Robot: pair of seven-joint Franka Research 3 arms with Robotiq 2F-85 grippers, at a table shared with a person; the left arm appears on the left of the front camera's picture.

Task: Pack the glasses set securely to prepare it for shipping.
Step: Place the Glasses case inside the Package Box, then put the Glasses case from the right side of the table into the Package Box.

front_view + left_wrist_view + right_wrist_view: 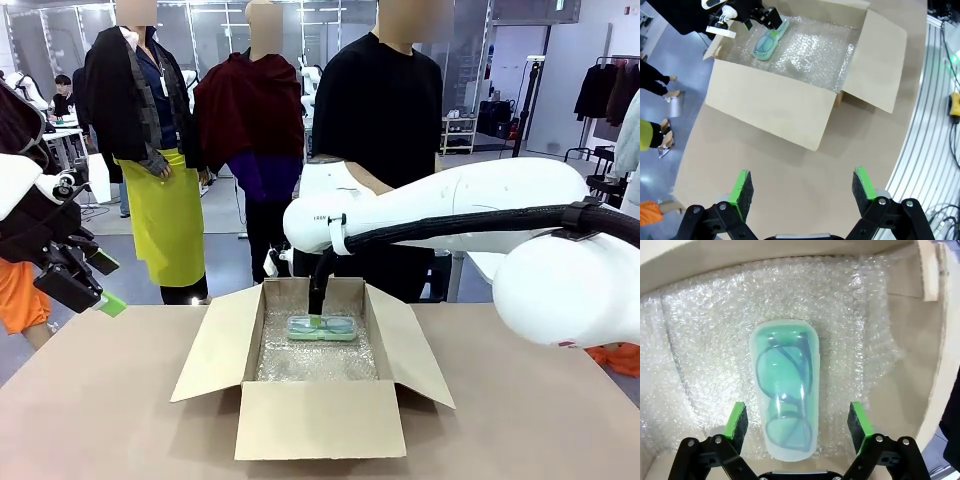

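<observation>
The pale mint green glasses case (785, 390) lies flat on bubble wrap (705, 330) inside an open cardboard box (320, 425). My right gripper (797, 422) hovers open just over the case, a green pad on each side and not touching it. The front view shows that gripper (318, 312) reaching down into the far half of the box onto the case (322, 327). My left gripper (108, 284) hangs open and empty above the table's left edge, far from the box. From the left wrist view, the case (771, 39) sits at the box's far end. The pinkish-red case is out of view.
All the box flaps (210, 345) stand open and spread outward. A person in a black shirt (385, 110) stands at the far side right behind the box. Bare brown table (765, 165) lies between my left gripper (802, 187) and the box.
</observation>
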